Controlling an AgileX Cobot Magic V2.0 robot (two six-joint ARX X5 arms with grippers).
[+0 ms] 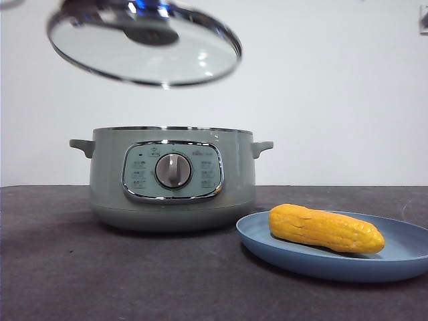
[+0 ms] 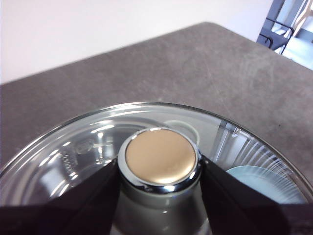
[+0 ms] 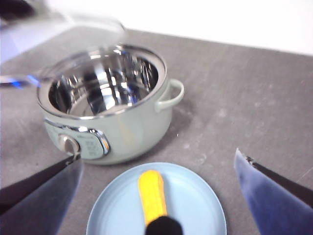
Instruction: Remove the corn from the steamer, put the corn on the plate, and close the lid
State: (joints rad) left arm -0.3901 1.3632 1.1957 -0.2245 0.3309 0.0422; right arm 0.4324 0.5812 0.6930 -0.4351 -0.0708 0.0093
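The corn [image 1: 326,229] lies on its side on the plate [image 1: 267,244], which sits on the tabletop [image 1: 100,281] just at 4 o'clock from the pot [image 1: 172,179] in the front view. The pot stands open, its shiny bowl bare in the right wrist view. So only the closing seems left to do.

The left pincer [image 2: 160,171] is clamped on the knob [image 2: 160,160] of the lid [image 1: 144,43], a black jaw pressed against each side of it. The lid hangs in the air, tilted, above the pot and off toward 11 o'clock from its rim, well clear of it.

The right pincer [image 3: 156,196] has its jaws spread wide with nothing between them, and hovers over the plate and corn.

Risks from here, as I judge them:
- The lid is tilted. If it comes down so, one edge of the chrome rim would strike the pot's rim first, and the lid could sit crooked or slide off.
- It is not centred over the pot. Lowered without moving across first, it could catch the near wall or a handle [image 1: 262,147].
- The knob is smooth and round; the glass could turn or slip in the grip if the arm jerks.
- The plate lies close to the pot, so a lid that slides off could land on it and knock the corn.
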